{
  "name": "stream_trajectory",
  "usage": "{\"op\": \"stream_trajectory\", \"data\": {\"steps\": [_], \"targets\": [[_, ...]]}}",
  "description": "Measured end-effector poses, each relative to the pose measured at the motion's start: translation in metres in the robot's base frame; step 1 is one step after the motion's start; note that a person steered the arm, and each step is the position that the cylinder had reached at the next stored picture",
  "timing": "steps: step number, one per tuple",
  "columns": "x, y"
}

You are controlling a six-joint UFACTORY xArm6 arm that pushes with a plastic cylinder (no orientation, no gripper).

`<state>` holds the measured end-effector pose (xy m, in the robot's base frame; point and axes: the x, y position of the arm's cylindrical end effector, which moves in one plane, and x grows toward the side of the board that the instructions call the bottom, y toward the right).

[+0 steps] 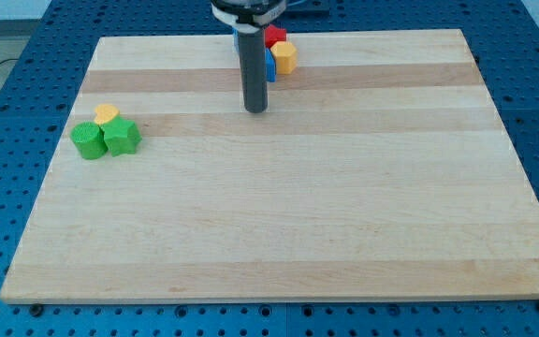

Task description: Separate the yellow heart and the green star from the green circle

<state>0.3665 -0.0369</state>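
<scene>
Our arm comes down from the view's top centre as a straight dark rod, standing close to upright, and my tip [255,109] rests on the wooden board [288,234] in its upper middle part. We carry no jaws at all, only this rod, so there is nothing to be open or closed and nothing is gripped.

From my tip, the three blocks of the task lie well apart, toward the view's left and a little toward the view's bottom, near the board's left edge. They form one tight cluster. The yellow heart [107,114] sits at the top of the cluster, the farthest of the three toward the view's top. Just below it, the green star [121,138] is the block nearest my tip, and the green circle [88,140] is on the far side, at the view's left. The two green blocks touch each other, and the heart appears to touch both. The heart is too small for us to tell which way its point faces; the cluster's long axis runs roughly left to right across the view.

Just beside the rod, on its right side and toward the view's top, stands a second group: a red block [275,36], a yellow block [284,56] and a blue block [269,64], partly hidden by the rod. Their shapes cannot be made out.
</scene>
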Motion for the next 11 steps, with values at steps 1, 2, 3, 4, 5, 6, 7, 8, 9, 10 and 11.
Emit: {"op": "stream_trajectory", "data": {"steps": [1,2,3,4,5,6,7,8,9,10,11], "targets": [[0.009,-0.016],[0.007,-0.046],[-0.012,-0.095],[-0.027,-0.128],[-0.027,-0.129],[-0.027,-0.130],[-0.045,-0.151],[-0.052,-0.194],[-0.034,-0.223],[-0.003,-0.223],[0.010,-0.197]]}}
